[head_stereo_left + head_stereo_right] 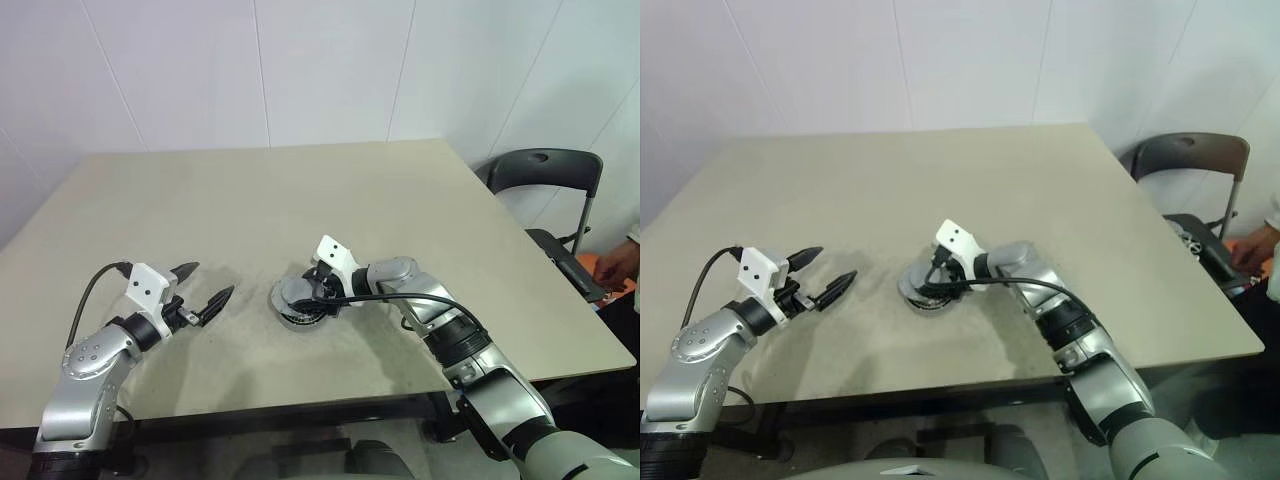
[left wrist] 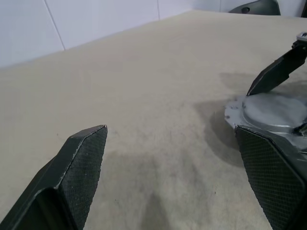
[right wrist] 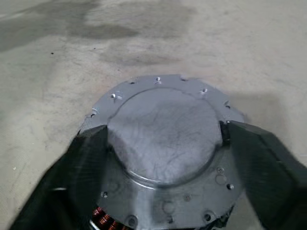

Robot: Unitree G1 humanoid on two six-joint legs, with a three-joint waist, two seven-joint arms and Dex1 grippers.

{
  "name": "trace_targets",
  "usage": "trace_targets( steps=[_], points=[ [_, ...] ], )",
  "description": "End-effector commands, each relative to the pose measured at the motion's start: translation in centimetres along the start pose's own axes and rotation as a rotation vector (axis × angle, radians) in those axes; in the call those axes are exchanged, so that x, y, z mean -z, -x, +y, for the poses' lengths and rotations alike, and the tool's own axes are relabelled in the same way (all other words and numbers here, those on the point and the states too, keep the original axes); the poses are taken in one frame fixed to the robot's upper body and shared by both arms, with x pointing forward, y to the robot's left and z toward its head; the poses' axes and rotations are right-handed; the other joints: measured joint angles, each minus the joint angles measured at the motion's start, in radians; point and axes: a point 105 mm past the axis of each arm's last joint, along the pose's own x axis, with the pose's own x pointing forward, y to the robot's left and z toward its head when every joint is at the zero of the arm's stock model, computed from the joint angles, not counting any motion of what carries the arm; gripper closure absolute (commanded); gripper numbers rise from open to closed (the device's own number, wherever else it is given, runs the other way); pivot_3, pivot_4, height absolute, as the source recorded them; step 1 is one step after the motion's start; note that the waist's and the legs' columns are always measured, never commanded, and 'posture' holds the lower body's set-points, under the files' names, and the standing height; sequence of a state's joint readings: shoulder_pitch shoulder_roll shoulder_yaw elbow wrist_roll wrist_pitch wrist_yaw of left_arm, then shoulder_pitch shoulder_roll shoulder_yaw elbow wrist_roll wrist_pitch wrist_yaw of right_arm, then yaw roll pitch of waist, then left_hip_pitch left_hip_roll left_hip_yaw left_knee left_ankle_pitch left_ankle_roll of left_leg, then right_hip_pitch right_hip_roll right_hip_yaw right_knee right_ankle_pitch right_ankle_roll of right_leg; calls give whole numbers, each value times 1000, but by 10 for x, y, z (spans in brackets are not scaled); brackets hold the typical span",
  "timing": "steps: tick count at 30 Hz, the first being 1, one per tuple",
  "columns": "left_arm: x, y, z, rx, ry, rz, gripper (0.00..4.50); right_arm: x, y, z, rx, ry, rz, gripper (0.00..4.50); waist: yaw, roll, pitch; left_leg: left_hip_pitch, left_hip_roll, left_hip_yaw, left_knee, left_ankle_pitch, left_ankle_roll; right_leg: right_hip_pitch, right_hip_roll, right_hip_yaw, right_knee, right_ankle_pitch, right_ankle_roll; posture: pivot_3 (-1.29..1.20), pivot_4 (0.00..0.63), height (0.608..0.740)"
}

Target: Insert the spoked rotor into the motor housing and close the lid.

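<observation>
The lid (image 3: 163,120), a light-grey cap with a notched edge, lies on top of the motor housing (image 1: 298,319) near the middle of the table. Copper windings (image 3: 100,214) peek out under its rim. My right gripper (image 1: 314,296) reaches in from the right and angles down, its two fingers (image 3: 249,158) pressed against either side of the lid's raised centre. The spoked rotor is hidden. To the left of the housing, my left gripper (image 1: 212,280) hovers open just above the table with nothing between its fingers. It faces the lid (image 2: 276,110).
The beige table (image 1: 250,200) stretches far back and to both sides. A dark chair (image 1: 545,175) stands beyond its right edge. A person's hand (image 1: 615,262) rests there on a dark tray-like object.
</observation>
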State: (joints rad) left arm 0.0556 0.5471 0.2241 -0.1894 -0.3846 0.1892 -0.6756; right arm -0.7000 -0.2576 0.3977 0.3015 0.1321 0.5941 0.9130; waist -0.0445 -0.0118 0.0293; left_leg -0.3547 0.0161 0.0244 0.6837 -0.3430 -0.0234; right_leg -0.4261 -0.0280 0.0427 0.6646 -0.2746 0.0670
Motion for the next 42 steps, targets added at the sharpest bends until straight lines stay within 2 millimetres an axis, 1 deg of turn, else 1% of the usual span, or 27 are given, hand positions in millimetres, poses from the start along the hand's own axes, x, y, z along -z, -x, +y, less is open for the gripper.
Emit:
trace_targets(
  steps=[1, 9, 14, 22, 32, 42],
  points=[
    [-18, 2, 4, -12, -34, -52, 0, -16, 3, 0, -10, 12, -56, 1026, 0, 0, 0, 0, 0, 0, 0, 0, 0, 0, 0, 0, 0, 0, 0, 0, 0, 740],
    [-21, 0, 2, -9, -33, -54, 0, -25, 9, -2, -50, -37, -116, 1026, 0, 0, 0, 0, 0, 0, 0, 0, 0, 0, 0, 0, 0, 0, 0, 0, 0, 740],
    [-21, 1, 1, -9, -33, -52, 0, -24, 13, -5, -70, 4, -111, 1026, 0, 0, 0, 0, 0, 0, 0, 0, 0, 0, 0, 0, 0, 0, 0, 0, 0, 740],
    [-20, 2, -1, -9, -29, -48, 0, -24, 15, -4, -130, 70, -99, 1026, 0, 0, 0, 0, 0, 0, 0, 0, 0, 0, 0, 0, 0, 0, 0, 0, 0, 740],
    [-17, 3, -2, -12, -23, -45, 0, -16, 19, 0, -212, 169, -50, 1026, 0, 0, 0, 0, 0, 0, 0, 0, 0, 0, 0, 0, 0, 0, 0, 0, 0, 740],
    [-13, 5, 0, -15, -18, -39, 0, -13, 14, -5, -200, 154, -36, 1026, 0, 0, 0, 0, 0, 0, 0, 0, 0, 0, 0, 0, 0, 0, 0, 0, 0, 740]
  ],
)
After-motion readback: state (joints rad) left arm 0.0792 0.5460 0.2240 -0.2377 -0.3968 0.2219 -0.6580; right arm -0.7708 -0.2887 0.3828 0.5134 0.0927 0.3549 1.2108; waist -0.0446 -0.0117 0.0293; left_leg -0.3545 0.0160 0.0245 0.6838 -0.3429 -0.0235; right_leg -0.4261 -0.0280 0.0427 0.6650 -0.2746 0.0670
